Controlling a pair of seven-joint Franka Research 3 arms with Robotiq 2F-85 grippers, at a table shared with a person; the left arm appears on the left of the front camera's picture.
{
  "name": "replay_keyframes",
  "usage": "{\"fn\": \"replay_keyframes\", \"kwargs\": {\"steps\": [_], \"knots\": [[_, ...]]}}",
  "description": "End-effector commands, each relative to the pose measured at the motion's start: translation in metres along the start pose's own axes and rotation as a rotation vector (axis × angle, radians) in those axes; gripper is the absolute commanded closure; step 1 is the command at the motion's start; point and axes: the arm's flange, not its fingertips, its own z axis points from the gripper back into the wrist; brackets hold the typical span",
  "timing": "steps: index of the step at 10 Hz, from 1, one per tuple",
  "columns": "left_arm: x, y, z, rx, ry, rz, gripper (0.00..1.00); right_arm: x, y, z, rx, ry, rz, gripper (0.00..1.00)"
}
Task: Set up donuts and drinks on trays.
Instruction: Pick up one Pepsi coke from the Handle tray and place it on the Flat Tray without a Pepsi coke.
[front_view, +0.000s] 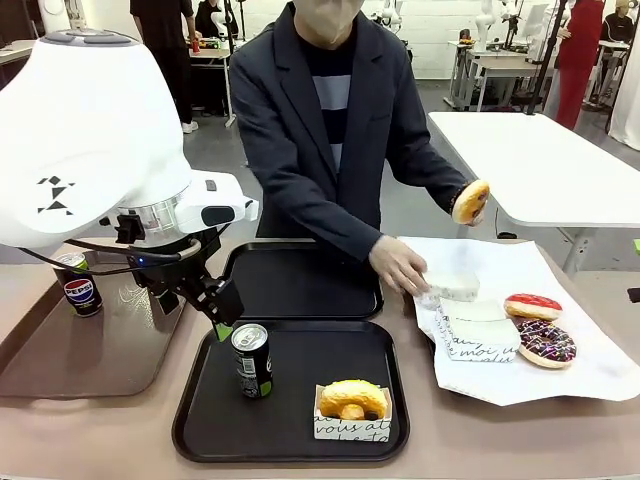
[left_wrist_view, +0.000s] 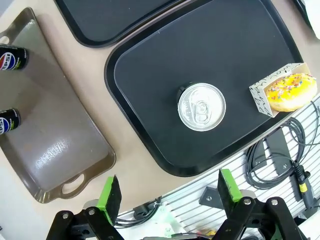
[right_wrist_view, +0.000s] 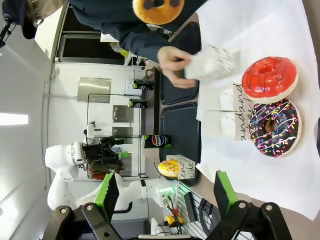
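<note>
Left gripper (left_wrist_view: 169, 190) hung open and empty near the Pepsi can (front_view: 251, 360) set with the sleeved donut (front_view: 352, 400) on the near tray (front_view: 300, 385), right gripper (right_wrist_view: 165, 192) likewise open, so the far tray (front_view: 300, 280) likely needed a spare can (front_view: 80, 285) from the brown tray (front_view: 110, 350) next.

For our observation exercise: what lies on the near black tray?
An upright Pepsi can and a yellow donut in its paper sleeve, apart. The tray beneath them is bare.

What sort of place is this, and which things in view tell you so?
Most likely a robotics lab, staged as a snack counter. A white robot arm shares a table with a person; other tables stand behind; a can and a sleeved donut sit on a black tray.
</note>
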Motion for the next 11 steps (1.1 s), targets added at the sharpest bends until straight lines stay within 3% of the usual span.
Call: {"fn": "replay_keyframes", "kwargs": {"steps": [1, 4, 7, 9, 11], "knots": [[0.000, 0.000, 0.000, 0.000, 0.000, 0.000, 0.00, 0.001, 0.000, -0.001, 0.020, -0.007, 0.011, 0.00], [0.006, 0.100, 0.025, -0.021, -0.057, 0.300, 0.00, 0.001, 0.000, -0.001, 0.020, -0.007, 0.011, 0.00], [-0.001, 0.191, 0.024, 0.041, -0.025, 0.490, 0.00, 0.001, 0.000, -0.001, 0.020, -0.007, 0.011, 0.00], [-0.021, 0.230, 0.016, 0.102, 0.012, 0.534, 0.00, 0.001, 0.000, -0.001, 0.020, -0.007, 0.011, 0.00], [-0.029, 0.225, 0.015, 0.105, 0.012, 0.520, 0.00, 0.001, 0.000, -0.001, 0.020, -0.007, 0.011, 0.00]]}}
